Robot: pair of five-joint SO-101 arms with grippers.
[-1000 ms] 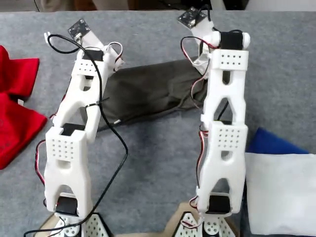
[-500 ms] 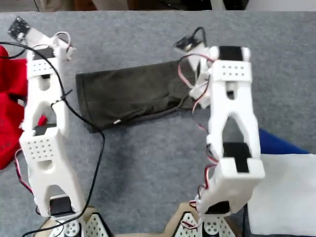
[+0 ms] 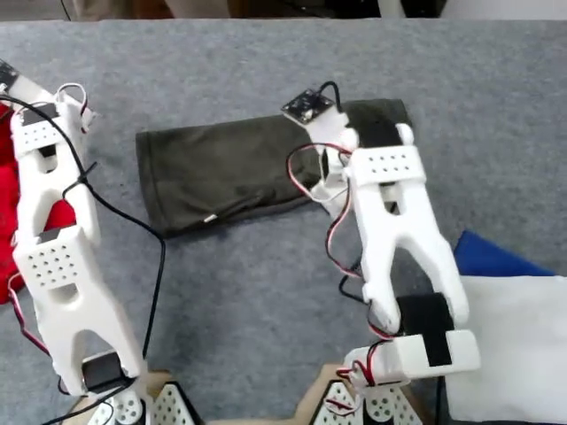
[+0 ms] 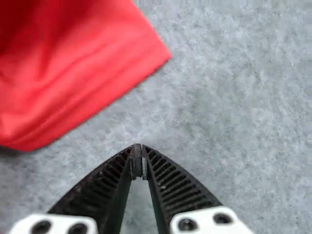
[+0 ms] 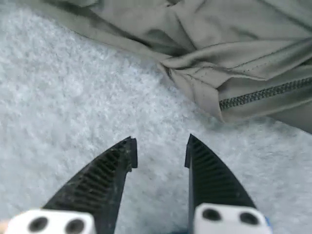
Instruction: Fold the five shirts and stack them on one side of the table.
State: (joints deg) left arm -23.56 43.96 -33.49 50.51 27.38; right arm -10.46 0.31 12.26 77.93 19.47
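From above, a dark green shirt (image 3: 226, 173) lay folded across the middle of the grey table (image 3: 221, 301). The left arm (image 3: 53, 257) stood over a red shirt (image 3: 5, 221) at the table's left edge. The right arm (image 3: 394, 212) leaned over the green shirt's right end. A white shirt (image 3: 514, 345) lay folded on a blue shirt (image 3: 483, 258) at the lower right.

In the left wrist view, the left gripper (image 4: 137, 161) was closed tip to tip, holding nothing, above bare table near the red shirt (image 4: 63, 63).

In the right wrist view, the right gripper (image 5: 158, 148) stood apart and empty over the table, near the green shirt's (image 5: 234, 53) rumpled edge.
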